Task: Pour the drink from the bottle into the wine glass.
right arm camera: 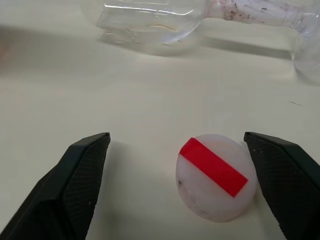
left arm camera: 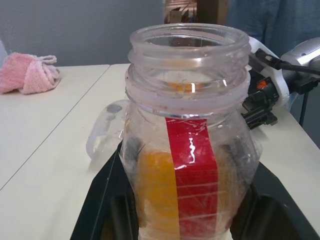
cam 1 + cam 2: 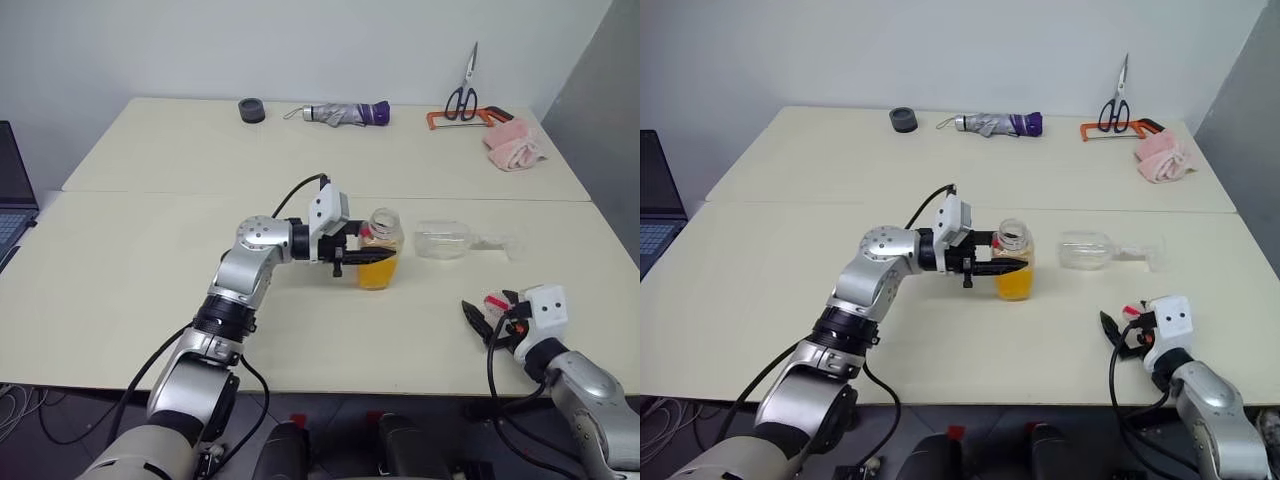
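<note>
I have the bottle [image 3: 381, 257] clamped in my left claw [image 3: 352, 262], upright at the centre of the table [image 3: 150, 250], mouth open, drink [image 3: 378, 273] filling its lower half. The claw reaches in level from the bottle's 9 o'clock side.

What the pour turns on is the glass [image 3: 455, 240]: it lies on its side at the bottle's 3 o'clock, near but not touching. Its long axis runs 9-to-3 across the table, bowl towards the bottle, stem and foot pointing away to 3 o'clock. I judge nothing can be poured until it stands upright.

My right claw [image 3: 490, 318] sits low at the table's near edge, at about 5 o'clock from the glass, fingers [image 1: 80, 170] spread wide and holding nothing. The cap [image 1: 216, 176] lies flat on the table between them, closer to one finger.

The right arm is the free one and lies nearer the stem end. I expect it should go up towards 11 o'clock to take the stem and set the glass upright.
</note>
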